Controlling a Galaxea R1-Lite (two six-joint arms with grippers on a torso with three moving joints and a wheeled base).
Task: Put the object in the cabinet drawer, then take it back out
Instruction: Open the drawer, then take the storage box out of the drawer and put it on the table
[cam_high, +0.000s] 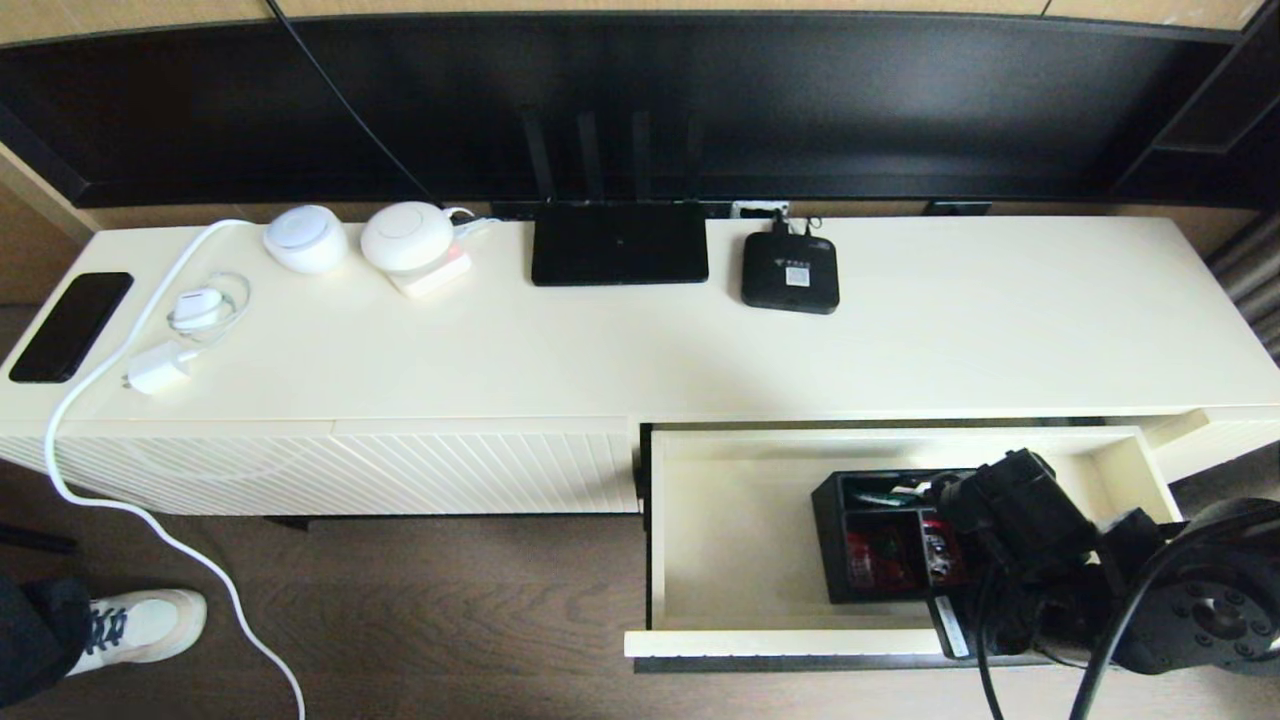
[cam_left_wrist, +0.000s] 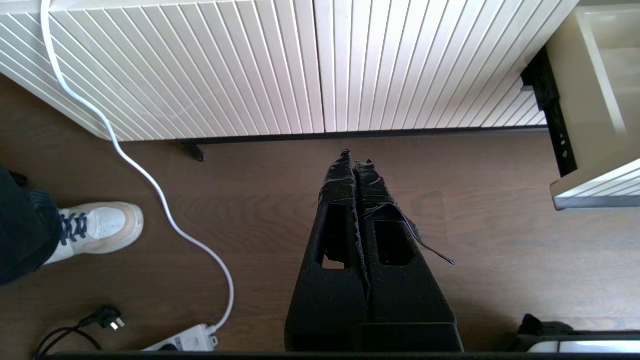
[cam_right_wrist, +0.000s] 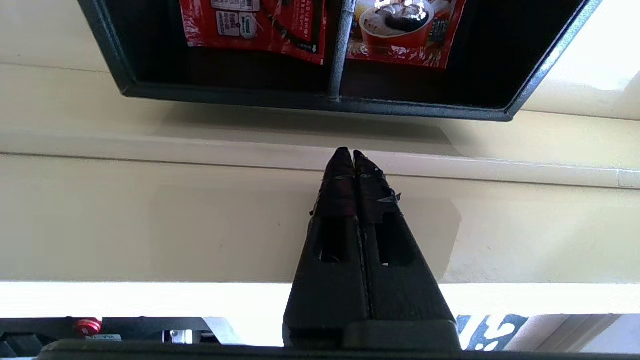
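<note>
1. The long cream cabinet (cam_high: 900, 340) spanned the scene, its top carrying a flat black router (cam_high: 619, 243) and a small black device (cam_high: 789, 272) along the back edge, and a phone (cam_high: 70, 326) near the left end.
2. The cabinet drawer (cam_high: 740, 530) stood pulled fully out at the right end of the cabinet's front, its cream interior exposed; beside it the ribbed front (cam_left_wrist: 280, 65) stayed flush with the cabinet.
3. The right arm (cam_high: 1100, 570) reached over the drawer's front right corner.
4. The organiser box (cam_high: 880, 540) sat on the drawer floor, right of centre, nearer the front wall than the back, with red packets (cam_right_wrist: 255, 25) in its compartments.
5. The right gripper (cam_right_wrist: 348, 155) hung over the drawer's front wall, just short of the box and not touching it; its fingers (cam_right_wrist: 337, 190) were pressed together with nothing between them.
6. The left gripper (cam_left_wrist: 355, 160) hung above the wooden floor (cam_left_wrist: 500, 250) in front of the ribbed front, fingers (cam_left_wrist: 337, 185) closed tight and empty.
</note>
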